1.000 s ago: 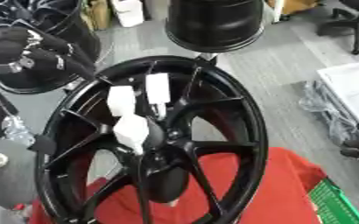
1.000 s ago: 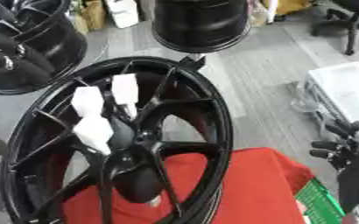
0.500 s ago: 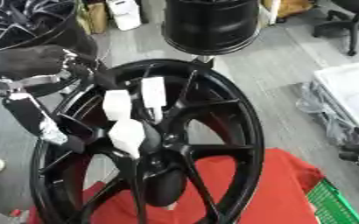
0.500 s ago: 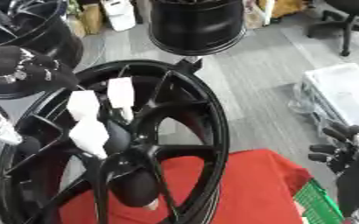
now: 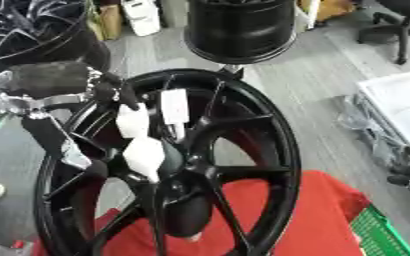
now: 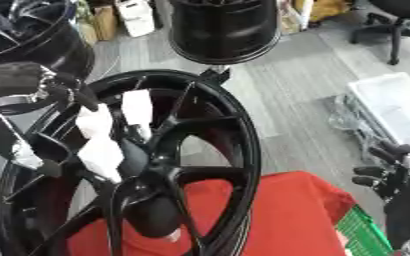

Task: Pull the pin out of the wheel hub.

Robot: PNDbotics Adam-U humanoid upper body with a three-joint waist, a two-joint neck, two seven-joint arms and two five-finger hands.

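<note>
A large black wheel hub [image 5: 243, 150] lies face up on a red cloth [image 5: 305, 220]. Three white pieces sit on its spokes near the centre: a flat tag [image 5: 173, 106], a block [image 5: 131, 121] and a lower block [image 5: 145, 155]. I cannot tell which of them is the pin. My left hand [image 5: 60, 80] reaches in from the left over the rim, and its tip lies just above the upper white block. It is blurred. My right hand [image 6: 392, 172] rests at the lower right edge, away from the hub, fingers relaxed and holding nothing.
A second black wheel [image 5: 239, 30] stands right behind the hub, and more wheels [image 5: 25, 30] lie at the back left. A white tray [image 5: 401, 100] sits on the grey floor at the right. A green crate [image 5: 379, 237] is at the lower right.
My left hand has moved to the right, from outside the rim to the white pieces on the spokes. The right hand has stayed where it was.
</note>
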